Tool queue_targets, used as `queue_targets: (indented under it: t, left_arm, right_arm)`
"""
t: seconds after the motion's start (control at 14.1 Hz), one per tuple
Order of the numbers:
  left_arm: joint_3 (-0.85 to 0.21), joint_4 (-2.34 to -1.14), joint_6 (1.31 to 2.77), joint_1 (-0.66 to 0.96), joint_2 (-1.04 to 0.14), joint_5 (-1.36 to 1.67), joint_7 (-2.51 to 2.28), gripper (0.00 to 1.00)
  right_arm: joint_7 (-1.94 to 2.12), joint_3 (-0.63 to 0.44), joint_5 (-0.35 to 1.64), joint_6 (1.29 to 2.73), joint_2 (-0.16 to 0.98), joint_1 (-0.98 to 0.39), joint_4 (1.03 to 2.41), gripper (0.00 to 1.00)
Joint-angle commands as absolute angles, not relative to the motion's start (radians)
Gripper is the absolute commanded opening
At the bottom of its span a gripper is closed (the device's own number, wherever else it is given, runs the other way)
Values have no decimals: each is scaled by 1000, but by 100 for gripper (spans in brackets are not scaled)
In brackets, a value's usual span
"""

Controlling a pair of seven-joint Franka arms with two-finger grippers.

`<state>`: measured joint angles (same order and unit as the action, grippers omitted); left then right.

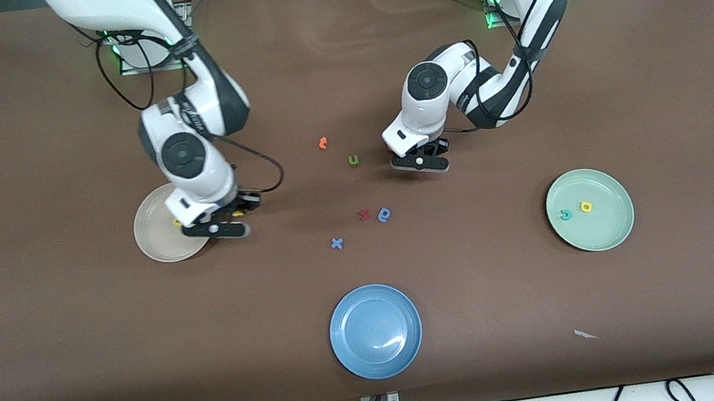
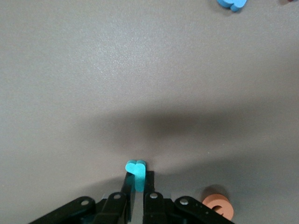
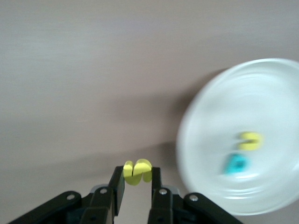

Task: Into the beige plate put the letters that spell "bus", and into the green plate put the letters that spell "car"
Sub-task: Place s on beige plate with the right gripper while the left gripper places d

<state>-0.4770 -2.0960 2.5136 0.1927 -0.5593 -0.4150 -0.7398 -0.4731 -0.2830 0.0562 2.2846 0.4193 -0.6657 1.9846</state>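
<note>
My left gripper (image 1: 421, 157) (image 2: 138, 181) is shut on a teal letter (image 2: 136, 170), low over the table's middle. Beside the rim of the beige plate (image 1: 158, 241) (image 3: 215, 112), my right gripper (image 1: 222, 222) (image 3: 137, 177) is shut on a yellow letter (image 3: 137, 171). Lying in that plate are a yellow letter (image 3: 251, 140) (image 1: 177, 222) and a teal one (image 3: 237, 164). The green plate (image 1: 606, 230) stands toward the left arm's end and holds a teal "c" (image 1: 566, 214) and a yellow "a" (image 1: 586, 206).
Loose on the table's middle lie an orange letter (image 1: 323, 142), an olive "u" (image 1: 354, 160), a red letter (image 1: 364, 214), a blue round letter (image 1: 384, 214) and a blue "x" (image 1: 336, 243). An orange ring letter (image 2: 217, 205) sits by my left fingers. A blue plate (image 1: 375, 331) stands nearest the front camera.
</note>
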Motion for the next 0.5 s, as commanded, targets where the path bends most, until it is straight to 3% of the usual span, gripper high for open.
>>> queue_targets:
  t: [0.0,0.42]
  left_arm:
    - [-465,-2083,2519,187,-581,-465,-764,0]
    - [-475,-2080,2464,66,-503,-457,-680,0]
  right_arm:
    - [-295,-380,67,2293,351,-669,2095,2]
    - [-108,-425,71,2312,373,-581,2146,4]
